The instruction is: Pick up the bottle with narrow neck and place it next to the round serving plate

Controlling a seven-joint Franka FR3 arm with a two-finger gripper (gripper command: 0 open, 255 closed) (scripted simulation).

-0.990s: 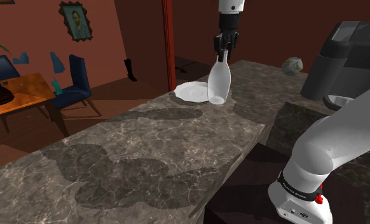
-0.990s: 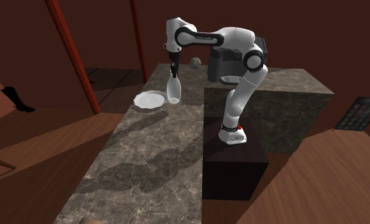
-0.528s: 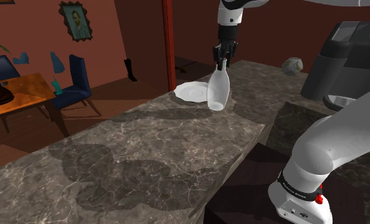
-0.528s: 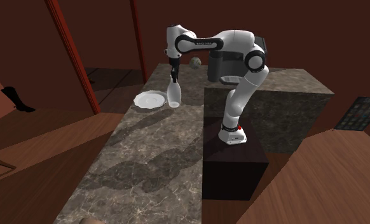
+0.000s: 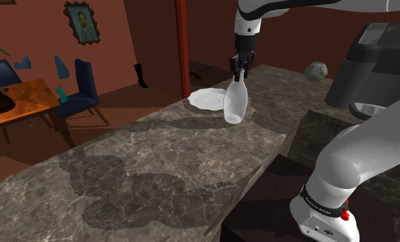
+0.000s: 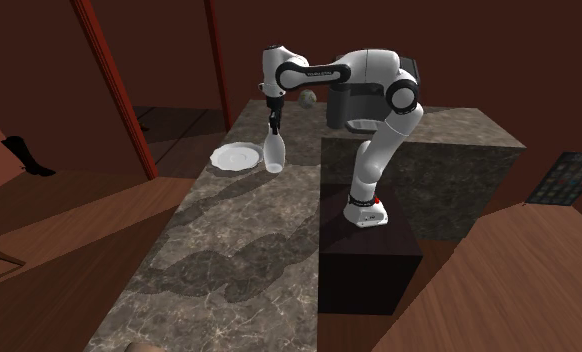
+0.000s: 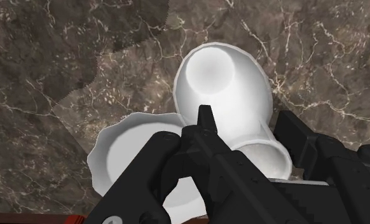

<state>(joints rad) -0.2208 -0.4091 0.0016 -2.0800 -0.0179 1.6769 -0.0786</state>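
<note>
The black pincer (image 5: 240, 67) pinches a white bottle (image 5: 236, 103) by its narrow neck, the bottle tilted just beside a white plate (image 5: 207, 99) on the marbled worktop (image 5: 164, 165).

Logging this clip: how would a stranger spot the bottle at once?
On the long marble counter, look for the flat white plate. Beside it a white bottle tilts, its neck clasped by the black gripper. Unlike the plate, it is tall and narrow-necked.
</note>
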